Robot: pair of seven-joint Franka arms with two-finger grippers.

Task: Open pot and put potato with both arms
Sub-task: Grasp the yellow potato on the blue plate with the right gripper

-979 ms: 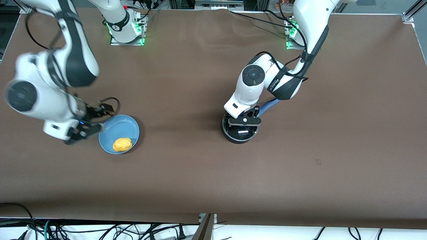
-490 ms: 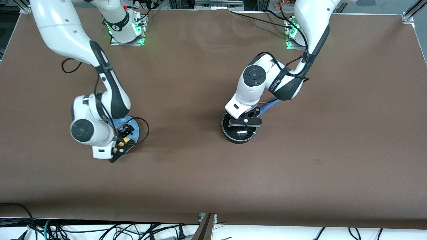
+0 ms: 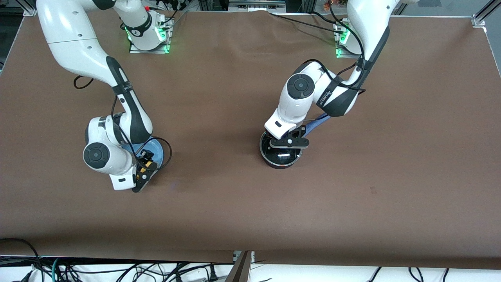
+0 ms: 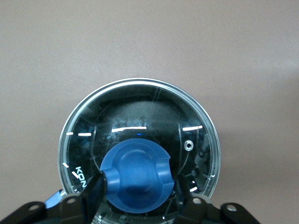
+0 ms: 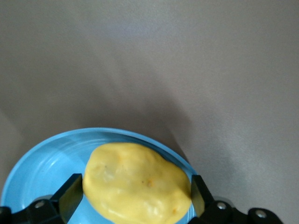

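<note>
The black pot (image 3: 282, 157) stands mid-table with its glass lid (image 4: 140, 116) on and its blue handle (image 3: 315, 125) pointing toward the left arm's base. My left gripper (image 3: 288, 142) is low over the lid, open, with a finger (image 4: 96, 193) on each side of the blue knob (image 4: 138, 175), very close to it. The yellow potato (image 5: 138, 184) lies on the light-blue plate (image 5: 42, 177) toward the right arm's end. My right gripper (image 3: 144, 170) is down over it, open, with fingers (image 5: 72, 196) astride the potato. In the front view only a sliver of the potato (image 3: 143, 171) shows.
The plate (image 3: 159, 150) is mostly covered by the right arm's wrist. Brown table cloth spreads all round the pot and the plate. Cables hang past the table edge nearest the front camera.
My right arm swung from beside the plate to over the potato and settled lower around it. My left gripper stayed over the pot's lid, almost still.
</note>
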